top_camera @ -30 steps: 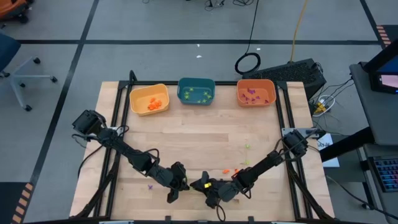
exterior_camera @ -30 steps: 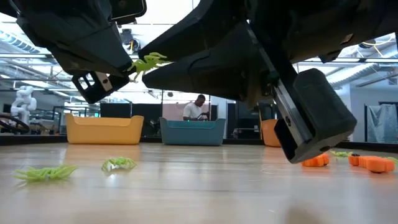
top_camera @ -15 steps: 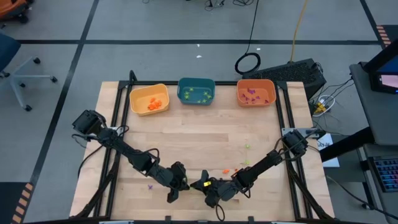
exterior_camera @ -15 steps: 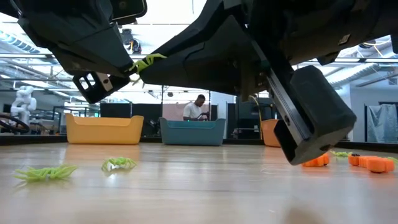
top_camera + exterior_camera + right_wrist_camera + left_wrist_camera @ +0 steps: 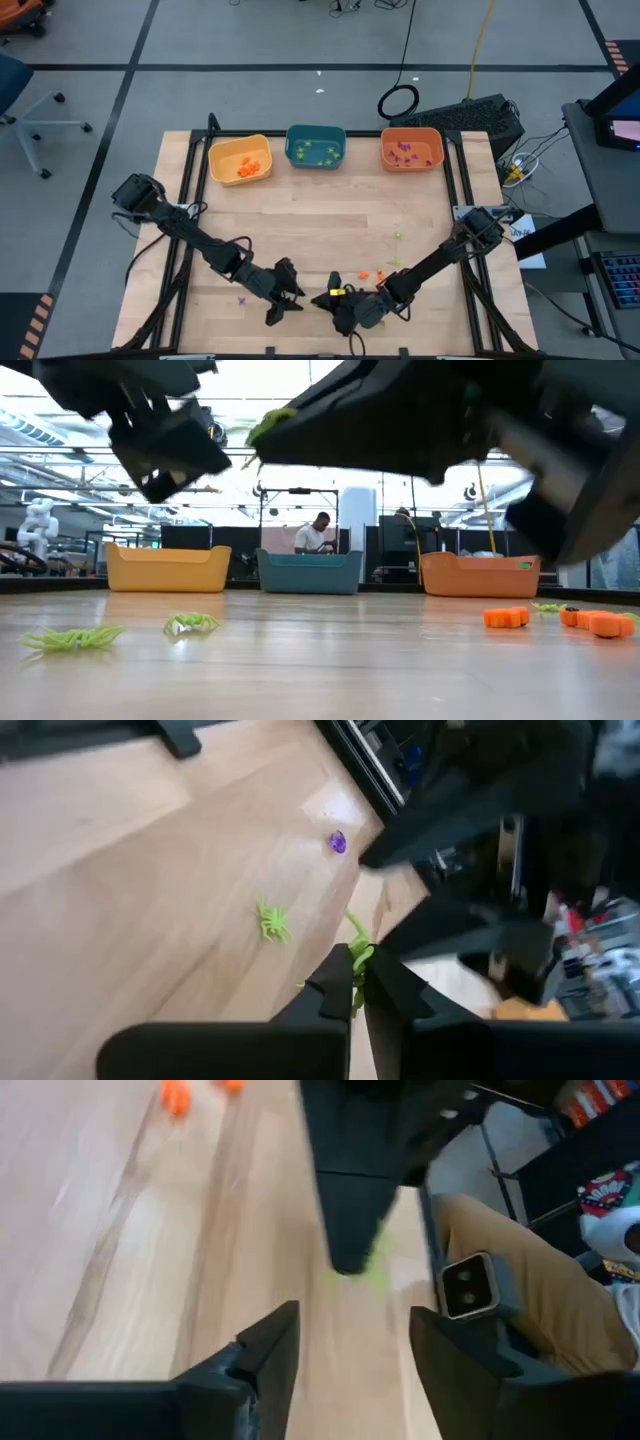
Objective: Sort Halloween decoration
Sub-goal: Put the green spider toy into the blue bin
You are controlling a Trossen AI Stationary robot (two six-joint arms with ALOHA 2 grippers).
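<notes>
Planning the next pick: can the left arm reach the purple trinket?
Probably yes: the purple trinket lies uncovered beside that arm, though behind the left gripper, whose jaws are open and empty.

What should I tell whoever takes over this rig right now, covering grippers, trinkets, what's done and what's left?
Left gripper: open, empty, near the table's front edge.
Right gripper: shut on a light-green trinket, close beside the left gripper.
Done: orange trinkets sit in the yellow bin, green ones in the teal bin, purple ones in the orange bin.
Left: the held trinket, plus loose ones on the table: a green spider, a purple trinket, an orange pair and a few more.
</notes>
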